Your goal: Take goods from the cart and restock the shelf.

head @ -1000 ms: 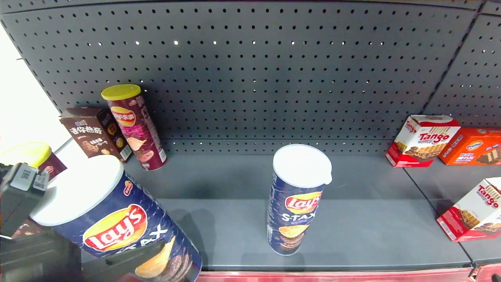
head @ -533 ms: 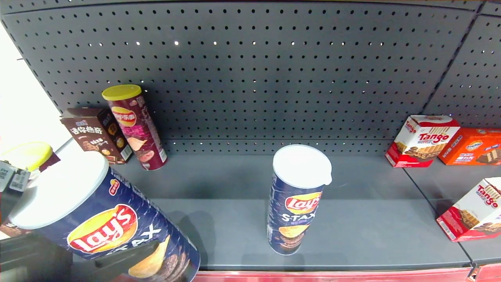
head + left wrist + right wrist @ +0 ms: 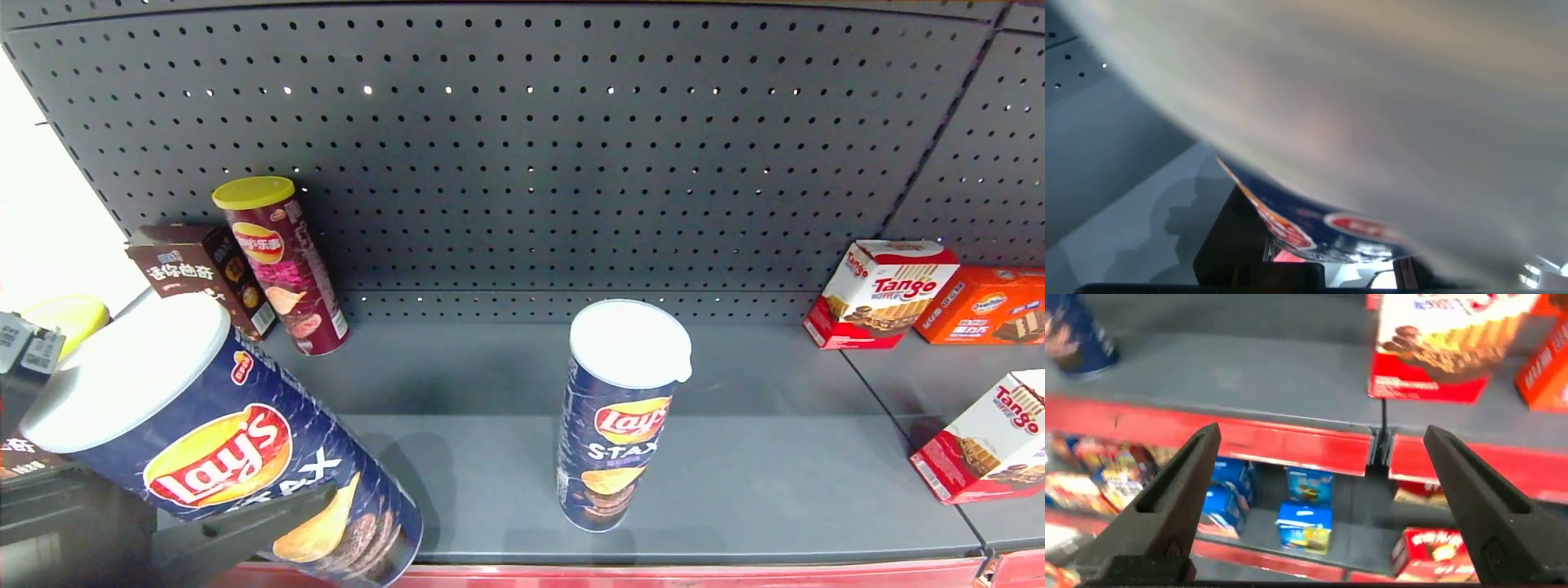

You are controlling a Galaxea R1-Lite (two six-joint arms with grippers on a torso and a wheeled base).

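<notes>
I hold a blue chip can [image 3: 220, 441] tilted at the shelf's [image 3: 775, 457] front left edge, lid leaning left, probably so its base clears the red lip before it stands near the matching can [image 3: 620, 408] upright mid-shelf. My left gripper [image 3: 245, 523] clamps the can's lower body. My right gripper [image 3: 1319, 498] hangs spread wide and empty before the shelf edge, near a wafer box [image 3: 1445, 343].
</notes>
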